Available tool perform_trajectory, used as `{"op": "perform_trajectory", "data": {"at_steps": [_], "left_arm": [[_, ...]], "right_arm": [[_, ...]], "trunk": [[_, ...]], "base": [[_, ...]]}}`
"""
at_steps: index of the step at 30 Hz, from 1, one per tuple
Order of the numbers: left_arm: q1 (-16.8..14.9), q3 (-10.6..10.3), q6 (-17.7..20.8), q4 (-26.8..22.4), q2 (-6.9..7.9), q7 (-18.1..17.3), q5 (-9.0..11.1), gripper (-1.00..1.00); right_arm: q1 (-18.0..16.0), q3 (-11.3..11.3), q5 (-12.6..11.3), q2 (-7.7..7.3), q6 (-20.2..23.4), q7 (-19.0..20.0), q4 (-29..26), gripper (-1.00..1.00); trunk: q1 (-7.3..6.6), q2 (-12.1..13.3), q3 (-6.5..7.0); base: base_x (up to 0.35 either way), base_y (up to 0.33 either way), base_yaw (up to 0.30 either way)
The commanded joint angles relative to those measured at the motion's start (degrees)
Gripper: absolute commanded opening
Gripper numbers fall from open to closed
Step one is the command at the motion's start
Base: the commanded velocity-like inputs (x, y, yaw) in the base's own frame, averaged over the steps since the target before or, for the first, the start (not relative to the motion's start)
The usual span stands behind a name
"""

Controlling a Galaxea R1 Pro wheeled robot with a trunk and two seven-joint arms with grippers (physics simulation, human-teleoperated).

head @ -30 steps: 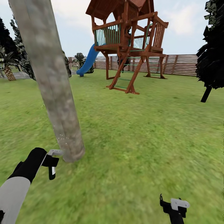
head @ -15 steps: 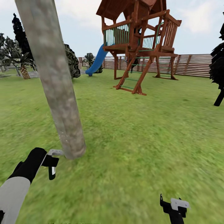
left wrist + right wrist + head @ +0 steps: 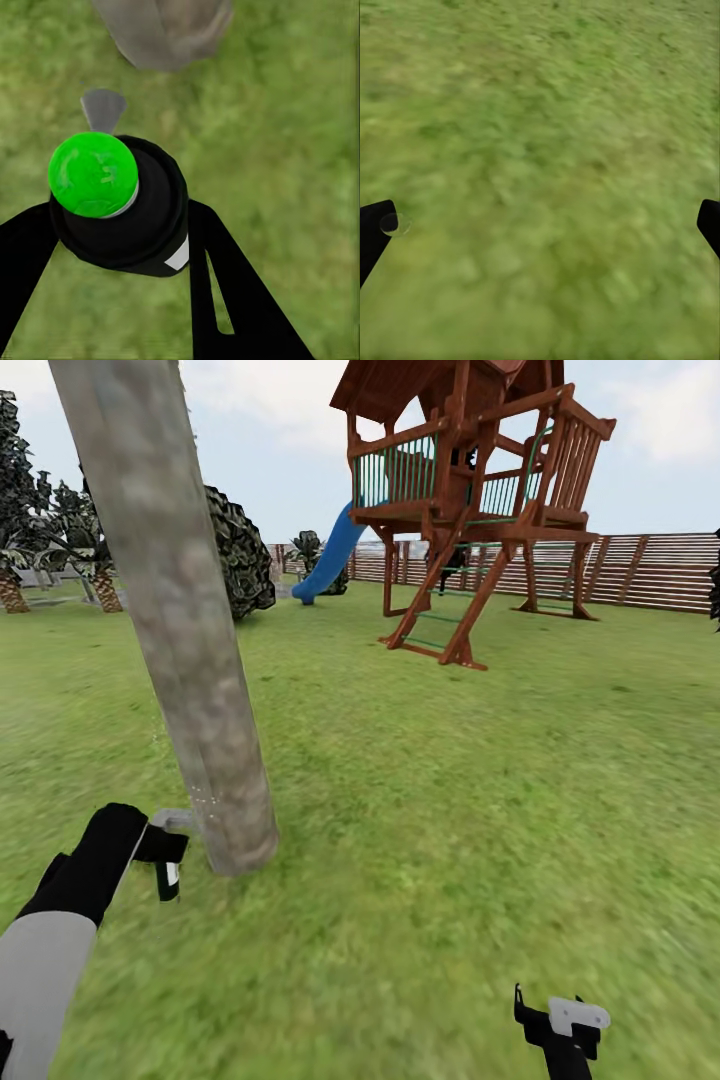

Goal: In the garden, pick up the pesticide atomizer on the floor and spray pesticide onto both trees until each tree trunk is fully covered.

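Sitting between the black fingers of the left gripper (image 3: 124,247), the pesticide atomizer (image 3: 120,202) shows as a black bottle with a bright green cap, clamped on both sides over the grass (image 3: 300,112). A small grey nozzle juts from it toward the base of the tree trunk (image 3: 161,30), which stands just beyond it. In the head view the left gripper (image 3: 168,855) hangs low beside the foot of that trunk (image 3: 190,650), near it but not clearly touching; the trunk is pale grey-beige with brownish mottling and leans slightly. The right gripper (image 3: 565,1025) is low over bare lawn, well apart from the trunk; its wrist view shows the two dark fingertips (image 3: 375,232) spread wide with nothing between them but grass. Farther off stand a wooden play tower (image 3: 470,490) with a blue slide (image 3: 330,555), a round dark bush (image 3: 240,550), and a brown slatted fence (image 3: 650,570) along the lawn's far edge.
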Motion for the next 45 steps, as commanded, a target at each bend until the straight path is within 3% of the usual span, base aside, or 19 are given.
{"op": "perform_trajectory", "data": {"at_steps": [1, 4, 7, 11, 18, 22, 25, 28, 33, 37, 39, 43, 45], "left_arm": [[-0.99, 0.00, 0.22, -0.21, 0.16, -0.05, 0.16, -1.00], [-5.64, -0.03, 0.42, 0.32, 0.49, -0.13, 0.26, -1.00], [-7.90, -0.08, 0.46, 0.41, 0.74, -0.15, 0.33, -1.00], [-8.20, -1.28, 0.55, 0.50, 1.50, -1.40, 0.34, -1.00], [-7.64, -1.87, 0.56, 0.23, 1.46, -2.97, 0.27, -1.00], [-8.10, -2.07, 0.56, -0.20, 1.43, -8.06, 0.25, -1.00], [-8.25, -4.50, 0.56, 0.10, 1.44, -8.93, 0.25, -1.00], [-8.41, -4.99, 0.56, -0.35, 1.62, -9.03, 0.14, -1.00], [-8.72, -4.67, 0.72, -0.61, 5.44, -9.06, 0.17, -1.00], [-13.93, -4.85, 0.80, 0.02, 5.82, -9.12, 0.38, -1.00], [-14.85, -4.94, 1.02, 0.27, 5.98, -9.18, 0.40, -1.00], [-14.26, -5.06, 1.08, 0.33, 6.68, -9.21, 0.40, -1.00], [-10.93, -5.16, 0.83, 0.43, 6.64, -9.14, 0.28, -1.00]], "right_arm": [[0.00, 0.00, 0.00, 0.00, 0.01, 0.00, 0.00, 1.00], [0.00, 0.00, 0.00, 0.00, 0.01, 0.00, 0.00, 1.00], [0.00, 0.00, 0.00, 0.00, 0.01, 0.00, -0.02, 1.00], [0.00, 0.00, 0.00, 0.00, 0.01, 0.00, -0.02, 1.00], [0.00, 0.00, 0.00, 0.00, 0.01, 0.00, -0.06, 1.00], [0.00, 0.00, 0.00, 0.00, 0.01, 0.00, -0.09, 1.00], [0.00, 0.00, 0.00, 0.00, 0.01, 0.00, -0.09, 1.00], [0.00, 0.00, 0.00, -0.06, 0.01, 0.00, -0.09, 1.00], [0.00, 0.00, 0.00, -0.06, 0.01, 0.00, -0.01, 1.00], [0.00, 0.00, 0.02, -0.04, 0.01, 0.00, 0.00, 1.00], [0.00, 0.00, 0.03, -0.04, 0.01, 0.00, 0.00, 1.00], [0.00, 0.00, 0.00, -0.01, 0.01, 0.00, -0.02, 1.00], [0.00, 0.00, 0.00, 0.00, 0.01, 0.00, 0.00, 1.00]], "trunk": [[0.01, 0.00, -0.01], [0.01, 0.00, -0.01], [0.01, 0.00, -0.01], [0.01, 0.00, -0.01], [0.01, 0.00, -0.01], [0.01, 0.00, -0.01], [0.01, 0.00, -0.01], [0.01, 0.00, -0.01], [0.01, 0.00, -0.01], [0.01, 0.00, -0.01], [0.01, 0.00, -0.01], [0.01, 0.00, -0.01], [0.01, 0.00, -0.01]], "base": [[0.000, 0.000, 0.000], [0.000, 0.000, 0.000], [0.000, 0.000, 0.000], [0.000, 0.000, 0.147], [0.000, 0.000, 0.273], [0.108, -0.120, 0.116], [0.216, -0.201, 0.007], [0.223, -0.200, 0.000], [0.199, -0.029, 0.000], [0.006, 0.000, 0.000], [0.000, 0.000, 0.000], [0.000, 0.000, 0.013], [0.000, 0.000, 0.225]]}}
